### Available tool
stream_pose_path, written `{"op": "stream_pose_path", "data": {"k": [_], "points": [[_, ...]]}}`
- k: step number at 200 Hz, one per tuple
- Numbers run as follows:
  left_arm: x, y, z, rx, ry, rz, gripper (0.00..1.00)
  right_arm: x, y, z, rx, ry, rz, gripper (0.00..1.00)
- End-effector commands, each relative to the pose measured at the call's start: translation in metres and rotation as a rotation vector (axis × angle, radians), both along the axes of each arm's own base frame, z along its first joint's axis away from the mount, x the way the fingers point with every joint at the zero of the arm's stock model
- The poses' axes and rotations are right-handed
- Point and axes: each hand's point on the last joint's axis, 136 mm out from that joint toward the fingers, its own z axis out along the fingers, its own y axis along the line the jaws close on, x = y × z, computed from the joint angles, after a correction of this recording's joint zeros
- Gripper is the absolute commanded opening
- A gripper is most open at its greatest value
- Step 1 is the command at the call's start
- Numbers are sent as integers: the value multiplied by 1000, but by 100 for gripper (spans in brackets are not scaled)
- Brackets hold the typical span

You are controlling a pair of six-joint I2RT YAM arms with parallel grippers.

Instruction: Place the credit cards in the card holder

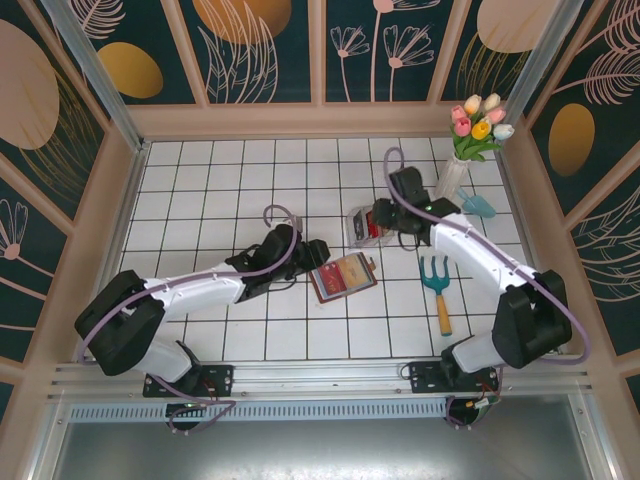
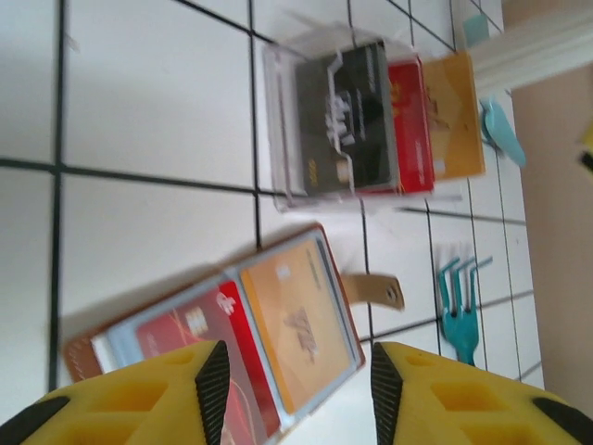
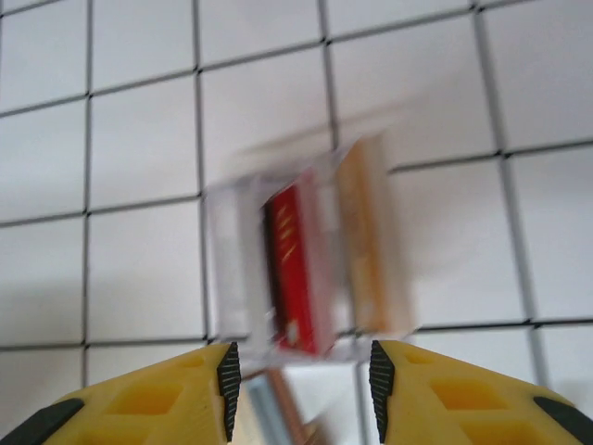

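A brown, leather-like folding card holder lies open and flat on the white tiled tabletop, between the two arms. In the left wrist view its brown edge frames two thin rectangular plastic cards lying inside side by side, one red and one orange. A small brown strap sticks out from its side.

The left hand hovers just over the card holder with its yellow fingers moderately apart, holding nothing; from above it sits just left of the holder.

Just beyond the holder stands a clear plastic tray with more cards in it: a black one, a red one and an orange one. The right hand hangs over this tray, fingers moderately spread and empty; that view is blurred. From above, this hand is at the tray.

A teal garden fork with a wooden handle lies to the right.
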Motion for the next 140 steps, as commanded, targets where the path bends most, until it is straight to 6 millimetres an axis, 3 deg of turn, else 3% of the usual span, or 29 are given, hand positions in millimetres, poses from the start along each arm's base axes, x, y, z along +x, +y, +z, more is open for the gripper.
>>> {"op": "stream_pose_path", "data": {"k": [1,32,73,140], "points": [[13,10,0,2,14,28,52,5,1,-8,-74,46,78,45],[27,4,4,-49,18,33,62,21,18,-26,-87,87,107,45],[32,-8,0,-59,39,10,68,29,38,-50,-175,128,144,43],[31,-2,-8,-47,52,38,70,34,42,-78,-353,140,127,46]]}}
